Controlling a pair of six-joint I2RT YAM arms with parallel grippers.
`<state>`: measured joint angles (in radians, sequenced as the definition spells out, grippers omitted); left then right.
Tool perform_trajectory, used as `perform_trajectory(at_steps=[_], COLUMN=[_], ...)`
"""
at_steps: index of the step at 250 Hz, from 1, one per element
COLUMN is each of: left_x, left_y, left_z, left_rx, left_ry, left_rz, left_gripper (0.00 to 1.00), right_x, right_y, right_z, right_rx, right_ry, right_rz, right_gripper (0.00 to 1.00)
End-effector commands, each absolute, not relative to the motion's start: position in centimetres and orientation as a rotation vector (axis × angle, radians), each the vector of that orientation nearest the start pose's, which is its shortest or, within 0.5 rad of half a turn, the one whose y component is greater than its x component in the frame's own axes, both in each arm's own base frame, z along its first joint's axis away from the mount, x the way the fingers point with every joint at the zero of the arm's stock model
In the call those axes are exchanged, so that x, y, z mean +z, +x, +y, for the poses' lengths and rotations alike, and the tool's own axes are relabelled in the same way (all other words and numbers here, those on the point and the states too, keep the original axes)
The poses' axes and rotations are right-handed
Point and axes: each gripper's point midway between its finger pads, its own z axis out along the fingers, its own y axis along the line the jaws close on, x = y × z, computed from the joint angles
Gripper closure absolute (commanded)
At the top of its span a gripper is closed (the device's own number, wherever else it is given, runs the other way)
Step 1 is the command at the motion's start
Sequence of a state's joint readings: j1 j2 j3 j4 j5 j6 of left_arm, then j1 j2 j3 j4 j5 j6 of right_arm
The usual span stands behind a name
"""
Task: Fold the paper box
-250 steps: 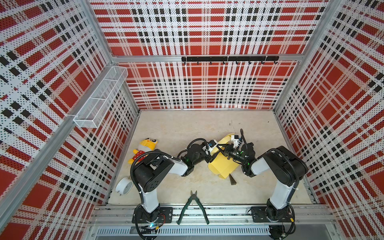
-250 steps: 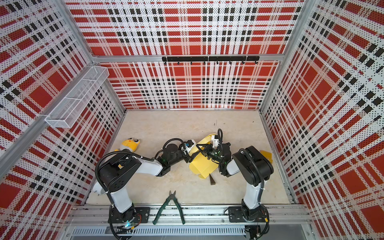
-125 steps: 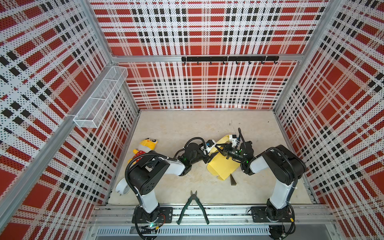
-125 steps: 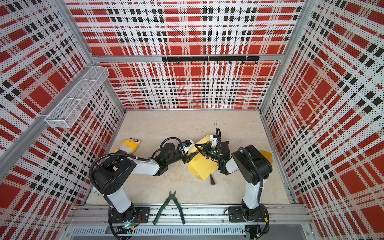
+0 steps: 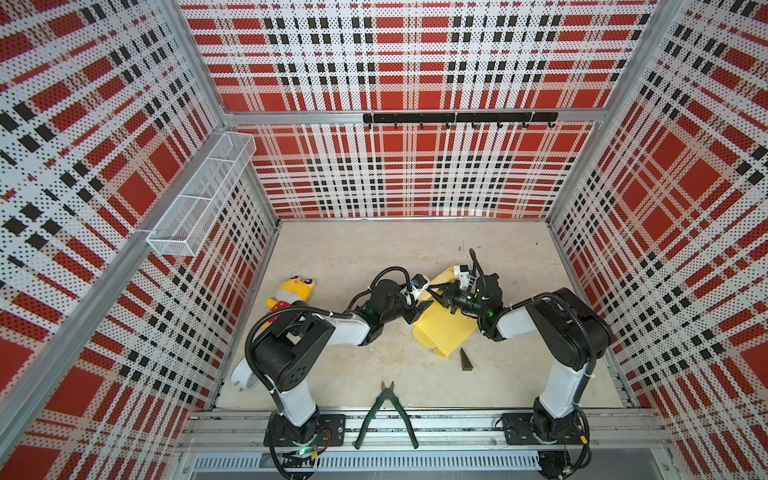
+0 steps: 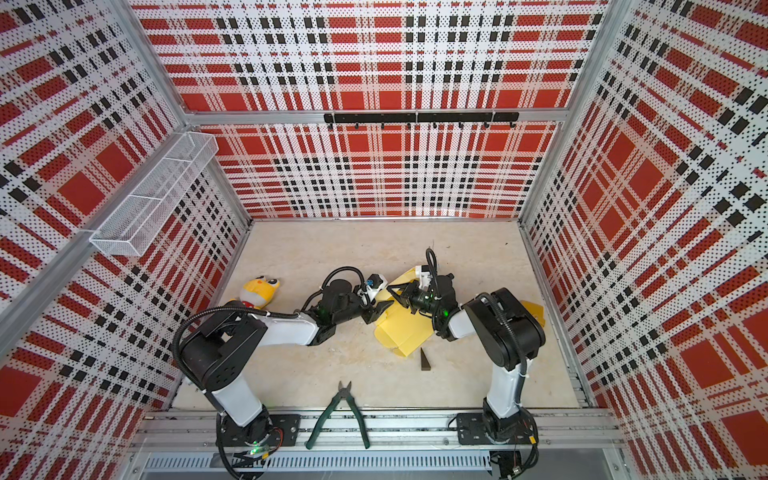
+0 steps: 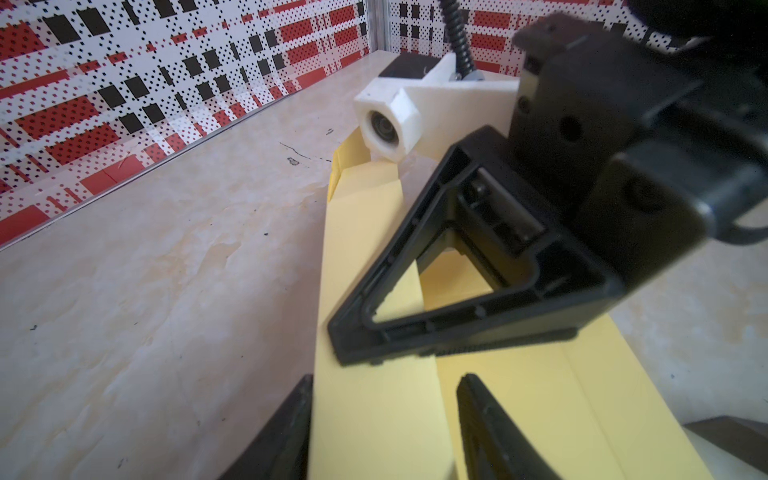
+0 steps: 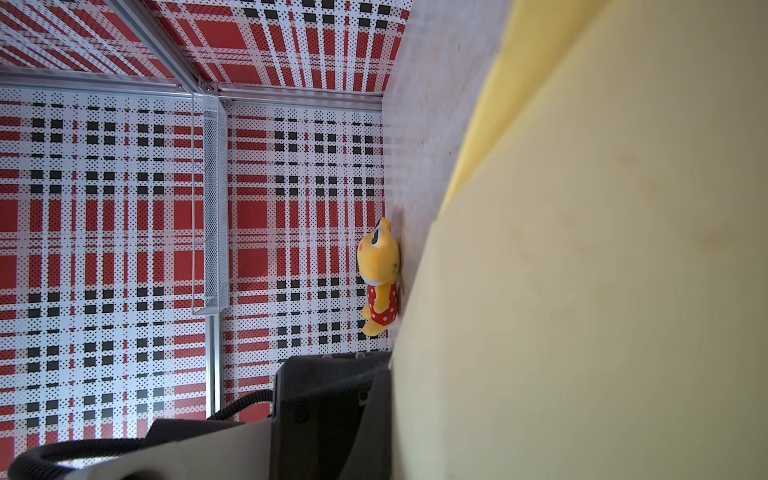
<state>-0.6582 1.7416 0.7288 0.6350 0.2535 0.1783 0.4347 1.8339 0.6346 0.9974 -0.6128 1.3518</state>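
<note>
The pale yellow paper box [image 5: 446, 332] [image 6: 402, 334] lies partly folded on the floor between both arms. My left gripper [image 5: 417, 312] [image 6: 374, 312] is open and straddles a raised strip of the box. In the left wrist view that strip [image 7: 374, 415] runs between the two dark fingers [image 7: 286, 436], close to one and apart from the other. My right gripper [image 5: 444, 297] [image 6: 402, 296] [image 7: 345, 347] is shut on the same strip's edge, just beyond the left fingertips. In the right wrist view the box [image 8: 582, 291] fills the frame beside my right gripper [image 8: 384, 415].
A yellow plush toy [image 5: 291, 291] [image 8: 380, 274] lies by the left wall. Green pliers [image 5: 386, 409] lie at the front edge, with a dark wedge [image 5: 465, 359] beside the box. A white roll [image 5: 243, 374] sits at the front left beside the left arm, and an orange-yellow piece [image 6: 534, 309] by the right wall. A wire basket [image 5: 199, 203] hangs on the left wall.
The left gripper's jaws have narrowed around the strip, and the left arm has shifted slightly. The right gripper has stayed shut on the box, moving a little toward the back.
</note>
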Motion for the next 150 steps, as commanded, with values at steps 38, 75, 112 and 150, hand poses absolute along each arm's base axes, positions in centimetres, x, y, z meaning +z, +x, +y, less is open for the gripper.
perform_trajectory(at_steps=[38,75,112,150], left_x=[12.7,13.3,13.6,14.4], left_y=[36.7,37.4,38.2,39.3], left_z=[-31.3,-31.0,-30.6,-29.9], left_rx=[-0.554,-0.548,-0.542,-0.583], left_ry=[0.853,0.833,0.797,0.707], left_rz=[1.763,1.756,1.764,1.792], left_gripper=[0.49,0.49,0.49,0.5], right_x=[14.7,16.0,16.9,17.2], right_y=[36.8,36.7,36.0,34.6], right_z=[26.9,26.5,25.3,24.2], right_rx=[1.693,1.689,1.624,1.439], right_ry=[0.375,0.367,0.353,0.253], right_rz=[2.057,2.038,2.033,2.067], right_gripper=[0.79,0.64,0.54,0.51])
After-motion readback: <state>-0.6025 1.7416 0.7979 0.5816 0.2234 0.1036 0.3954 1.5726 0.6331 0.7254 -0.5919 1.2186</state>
